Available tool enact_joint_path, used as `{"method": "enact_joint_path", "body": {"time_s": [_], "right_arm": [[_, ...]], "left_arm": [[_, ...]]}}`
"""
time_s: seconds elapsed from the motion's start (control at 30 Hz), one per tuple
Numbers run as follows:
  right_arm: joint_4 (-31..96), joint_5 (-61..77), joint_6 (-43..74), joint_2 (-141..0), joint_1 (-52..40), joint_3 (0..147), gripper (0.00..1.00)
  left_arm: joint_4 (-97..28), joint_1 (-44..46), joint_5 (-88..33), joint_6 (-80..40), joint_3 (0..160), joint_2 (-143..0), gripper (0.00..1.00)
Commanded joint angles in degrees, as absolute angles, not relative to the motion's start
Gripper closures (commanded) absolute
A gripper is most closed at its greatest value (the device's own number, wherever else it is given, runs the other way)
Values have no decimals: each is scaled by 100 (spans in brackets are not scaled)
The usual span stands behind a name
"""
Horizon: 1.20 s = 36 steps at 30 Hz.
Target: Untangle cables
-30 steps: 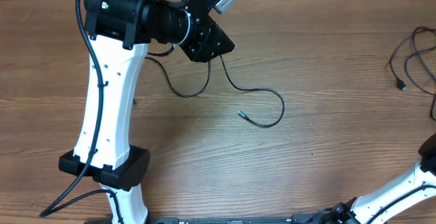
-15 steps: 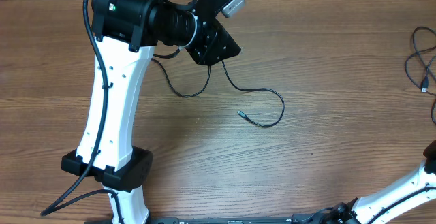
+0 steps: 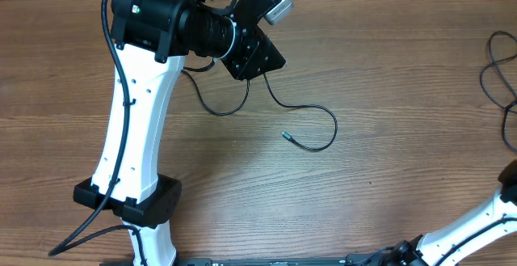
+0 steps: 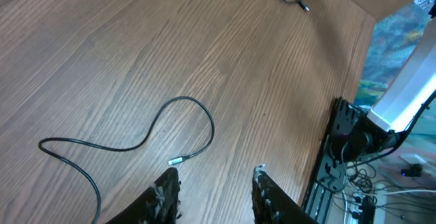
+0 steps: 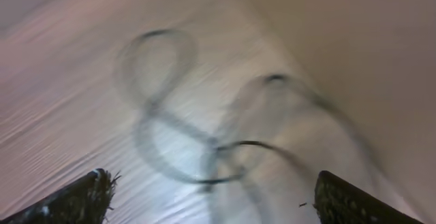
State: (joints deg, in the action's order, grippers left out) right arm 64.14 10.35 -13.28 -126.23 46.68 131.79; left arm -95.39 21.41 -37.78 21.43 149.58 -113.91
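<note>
My left gripper (image 4: 214,173) is open near one loose cable (image 4: 185,99); my right gripper (image 5: 210,176) is wide open above the tangle (image 5: 211,146), having just let go of the cable.

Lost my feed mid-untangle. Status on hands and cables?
Left hand open, empty, over one loose cable. Right hand open, empty, above looped cable, view blurred. No obstruction seen.

You have two arms in view: the left arm (image 3: 133,120) and the right arm (image 3: 477,221) at the near right corner. You can count one single thin cable (image 3: 334,127) mid-table with one plug end (image 3: 285,135). The cable loops (image 3: 483,73) at the far right cannot be counted.
</note>
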Motion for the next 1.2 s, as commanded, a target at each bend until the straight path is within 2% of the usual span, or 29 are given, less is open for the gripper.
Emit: {"method": "enact_joint_path", "body": {"time_s": [0.0,0.13,0.4,0.57,0.73,1.0,1.17], "right_arm": [[6578,2801,-2200,-12689,4246,13233,7],[6897,3183,-2681,-12667,3597,13233,0],[7234,3181,-2906,-12656,1688,13233,0],[7282,2912,-2899,-12656,410,13233,0],[7603,2764,-2899,-12682,-589,13233,0],[8178,2462,-2873,-12774,-1463,13231,0],[7957,2206,-2324,-12820,-1870,13133,0]], "left_arm": [[-9585,2182,-3894,2198,15050,-11268,60],[-9673,2182,-3863,2436,15050,-11000,57],[-9679,2178,-3046,2418,15050,-10261,56],[-9679,2178,-2303,2005,15050,-9856,57],[-9679,2178,-2292,1793,15047,-9546,55],[-9679,2178,-2377,1492,15047,-9424,54],[-9679,2178,-1675,1339,15032,-9205,64]]}}
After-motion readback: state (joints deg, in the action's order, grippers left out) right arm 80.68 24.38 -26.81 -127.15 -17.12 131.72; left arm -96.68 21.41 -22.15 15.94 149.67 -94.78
